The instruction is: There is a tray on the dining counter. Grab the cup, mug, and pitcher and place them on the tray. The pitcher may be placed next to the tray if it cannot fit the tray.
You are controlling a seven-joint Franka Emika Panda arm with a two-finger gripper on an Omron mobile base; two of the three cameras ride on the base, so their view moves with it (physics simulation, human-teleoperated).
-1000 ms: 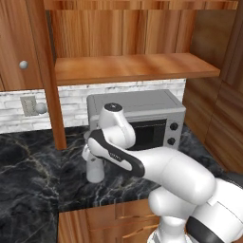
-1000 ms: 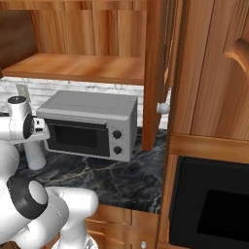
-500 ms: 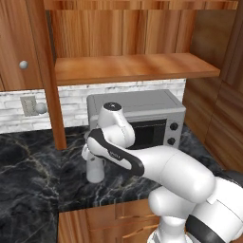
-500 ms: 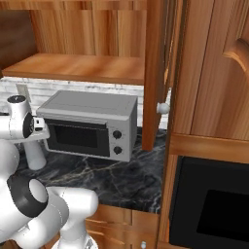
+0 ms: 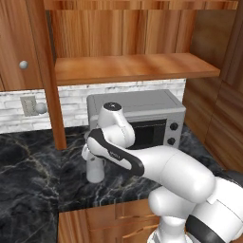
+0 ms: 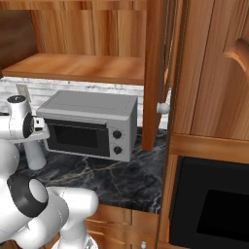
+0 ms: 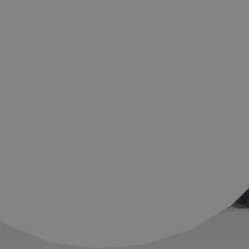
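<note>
End effector [image 5: 95, 159] stays still above pitcher [image 5: 95, 170].
Pitcher upright on surface [image 5: 28, 185], directly under end effector; jaws wide, nothing held.

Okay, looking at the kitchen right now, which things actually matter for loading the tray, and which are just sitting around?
Part of the job:
- tall pale grey cylindrical pitcher, standing on the black marble counter, with the arm's hand right over it

Just there:
- grey boxy microwave
- wooden shelf
- wall outlet
- dark built-in oven
</note>
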